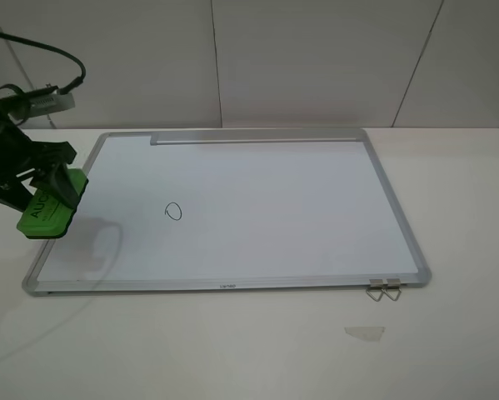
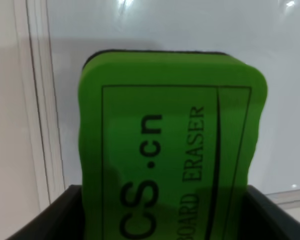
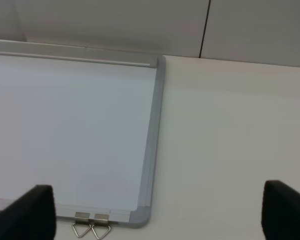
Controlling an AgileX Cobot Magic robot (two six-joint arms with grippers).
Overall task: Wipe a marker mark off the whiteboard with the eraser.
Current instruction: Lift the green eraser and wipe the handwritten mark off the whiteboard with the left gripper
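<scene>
The whiteboard (image 1: 257, 200) lies flat on the table, its silver tray strip (image 1: 257, 137) along the far edge. The marker mark (image 1: 173, 211), a small black oval loop, sits left of the board's middle. My left gripper (image 1: 56, 177) is shut on the green eraser (image 1: 51, 207), which hangs tilted above the board's left edge, well left of the mark and casting a shadow. In the left wrist view the eraser (image 2: 170, 150) fills the frame over the whiteboard (image 2: 165, 30), between the left gripper's (image 2: 165, 217) black fingers. My right gripper (image 3: 160, 212) is open, facing the board's right side.
Two metal binder clips (image 1: 384, 290) hang on the board's near right edge, also seen as binder clips (image 3: 92, 227) in the right wrist view. A small pale scrap (image 1: 364, 332) lies on the table in front of them. A black cable (image 1: 41, 46) loops above the left arm.
</scene>
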